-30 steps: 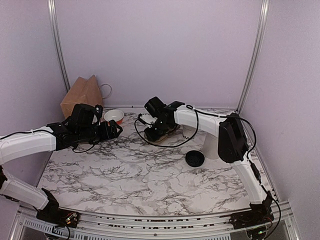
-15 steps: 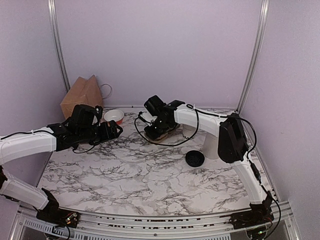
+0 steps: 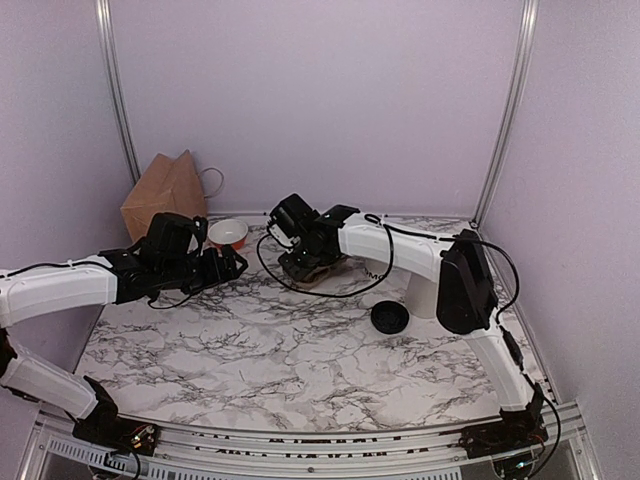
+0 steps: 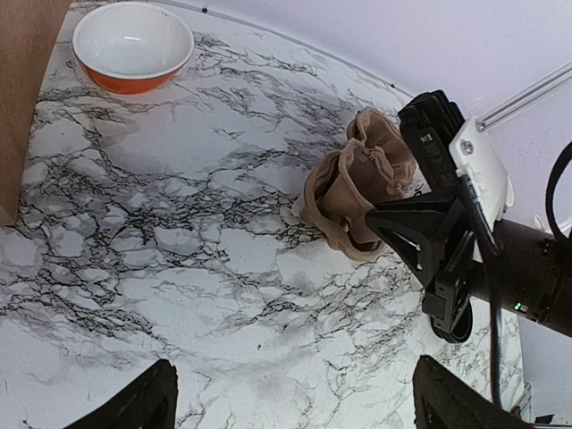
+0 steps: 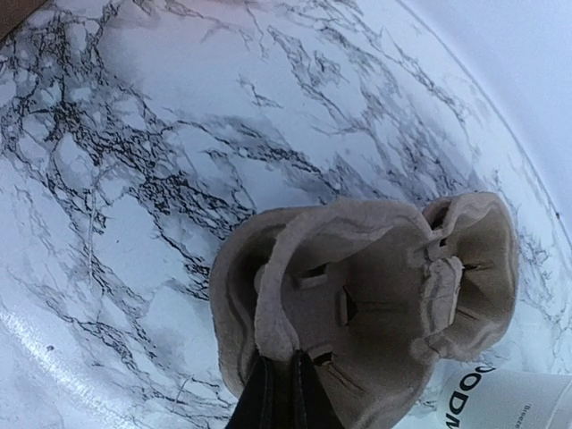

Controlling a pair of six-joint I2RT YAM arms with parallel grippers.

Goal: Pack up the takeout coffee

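A brown pulp cup carrier (image 5: 384, 295) lies on the marble table (image 3: 300, 360) at the back middle, also seen in the left wrist view (image 4: 357, 192). My right gripper (image 5: 281, 368) is shut on the carrier's near rim, thin wall pinched between its black fingers; from above it sits at the carrier's left end (image 3: 298, 262). The white coffee cup (image 5: 509, 398) with black lettering stands just right of the carrier, mostly hidden behind my right arm from above. Its black lid (image 3: 389, 317) lies flat, apart from it. My left gripper (image 4: 299, 402) hangs open over bare marble, left of the carrier (image 3: 228, 264).
A brown paper bag (image 3: 165, 190) stands at the back left corner. An orange bowl (image 3: 228, 233) with a white inside sits beside it. A taller white cylinder (image 3: 425, 290) stands behind the right arm's elbow, near the lid.
The right gripper's fingers have closed onto the carrier's rim, and gripper and carrier have shifted slightly left. The left gripper has barely moved and stays open.
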